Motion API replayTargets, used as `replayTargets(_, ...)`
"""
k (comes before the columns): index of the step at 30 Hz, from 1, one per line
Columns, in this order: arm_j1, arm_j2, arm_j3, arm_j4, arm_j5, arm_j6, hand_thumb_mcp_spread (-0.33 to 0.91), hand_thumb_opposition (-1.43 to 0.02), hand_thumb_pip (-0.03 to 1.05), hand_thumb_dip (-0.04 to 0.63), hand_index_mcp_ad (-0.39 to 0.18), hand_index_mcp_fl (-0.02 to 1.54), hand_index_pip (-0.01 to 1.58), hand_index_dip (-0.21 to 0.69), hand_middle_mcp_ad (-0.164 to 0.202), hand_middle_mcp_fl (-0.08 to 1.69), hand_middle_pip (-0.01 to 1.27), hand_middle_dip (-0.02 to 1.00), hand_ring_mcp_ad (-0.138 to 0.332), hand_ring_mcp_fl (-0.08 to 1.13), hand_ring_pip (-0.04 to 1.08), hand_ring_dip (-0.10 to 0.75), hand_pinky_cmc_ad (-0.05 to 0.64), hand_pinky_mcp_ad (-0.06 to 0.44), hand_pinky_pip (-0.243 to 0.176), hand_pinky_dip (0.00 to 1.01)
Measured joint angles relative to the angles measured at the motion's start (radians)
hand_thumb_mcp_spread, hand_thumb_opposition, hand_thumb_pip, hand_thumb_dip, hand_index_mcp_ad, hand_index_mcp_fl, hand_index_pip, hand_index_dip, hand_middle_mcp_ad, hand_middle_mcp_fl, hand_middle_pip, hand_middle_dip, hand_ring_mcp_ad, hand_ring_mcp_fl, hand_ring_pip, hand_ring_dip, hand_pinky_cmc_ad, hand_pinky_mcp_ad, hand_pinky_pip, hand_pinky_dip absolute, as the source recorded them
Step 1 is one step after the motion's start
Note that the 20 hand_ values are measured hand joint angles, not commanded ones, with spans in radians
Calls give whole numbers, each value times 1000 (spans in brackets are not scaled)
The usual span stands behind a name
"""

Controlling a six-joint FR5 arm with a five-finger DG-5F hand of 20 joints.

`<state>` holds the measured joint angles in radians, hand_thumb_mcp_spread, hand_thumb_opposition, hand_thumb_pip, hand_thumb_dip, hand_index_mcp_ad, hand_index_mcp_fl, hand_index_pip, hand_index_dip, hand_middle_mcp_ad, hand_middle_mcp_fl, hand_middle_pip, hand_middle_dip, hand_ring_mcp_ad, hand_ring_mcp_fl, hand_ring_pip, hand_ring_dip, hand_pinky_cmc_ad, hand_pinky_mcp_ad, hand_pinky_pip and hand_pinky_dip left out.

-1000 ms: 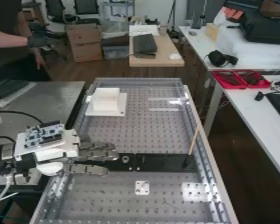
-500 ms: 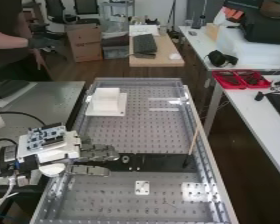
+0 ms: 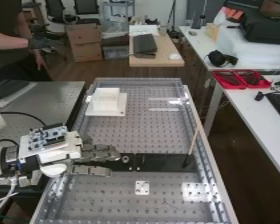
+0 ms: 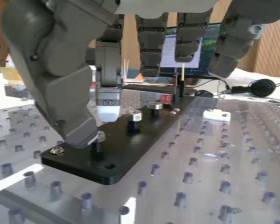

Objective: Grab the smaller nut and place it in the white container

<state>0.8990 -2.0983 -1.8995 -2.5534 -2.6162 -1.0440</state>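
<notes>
1. Nearest me, a little white block (image 3: pixel 142 188) lies flat on the bench (image 3: pixel 111 202).
2. A bit farther, on the left, my hand (image 3: pixel 97 153) is nearly shut, with its fingers bent down. They reach over the left end of the black plate (image 3: pixel 160 162). My thumb (image 4: pixel 74 102) is very close to a peg (image 4: pixel 97 148).
3. Shiny nuts (image 4: pixel 136 116) sit on pegs along the plate. I can't tell which is the smaller nut.
4. On the right, a thin stick (image 3: pixel 193 140) leans up from the plate.
5. The white container (image 3: pixel 107 102) is far off on the left.
</notes>
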Motion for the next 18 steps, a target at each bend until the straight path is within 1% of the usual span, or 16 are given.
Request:
replayTargets(1,0,-1,-1,1,-1,1,412,-864,653,234,-173,147,1454,16,70,138,133,211,147,2,80,58,379,293,-42,195)
replayTargets(3,-1,-2,-2,3,-2,1,415,-864,702,232,-173,147,1450,16,68,138,133,215,147,2,80,58,380,293,-42,195)
replayTargets(4,-2,-2,-2,3,-3,-1,415,-864,705,236,-169,147,1450,16,73,138,133,215,147,2,80,58,379,293,-42,195)
replayTargets(6,-3,-3,-3,1,-5,-4,415,-864,705,237,-176,147,1450,16,68,138,136,215,145,2,80,58,379,291,-42,194)
replayTargets(9,-6,-3,-4,5,-8,-1,417,-874,705,237,-176,168,1450,16,72,138,136,215,148,2,80,58,380,291,-45,194)
replayTargets(10,-7,-3,-4,5,-8,-1,417,-874,705,237,-169,168,1450,16,72,138,136,215,143,2,84,58,380,291,-42,194)
replayTargets(12,-8,-3,-4,3,-10,-1,417,-874,705,237,-176,168,1450,16,68,138,136,215,133,2,84,58,380,295,-42,194)
replayTargets(14,-10,-4,-4,2,-11,-2,417,-874,705,237,-169,168,1450,16,68,138,136,215,131,2,84,58,379,295,-42,194)
replayTargets(18,-12,-6,-4,8,-14,6,419,-873,705,251,-187,171,1450,17,70,138,136,215,131,2,84,58,379,295,-26,195)
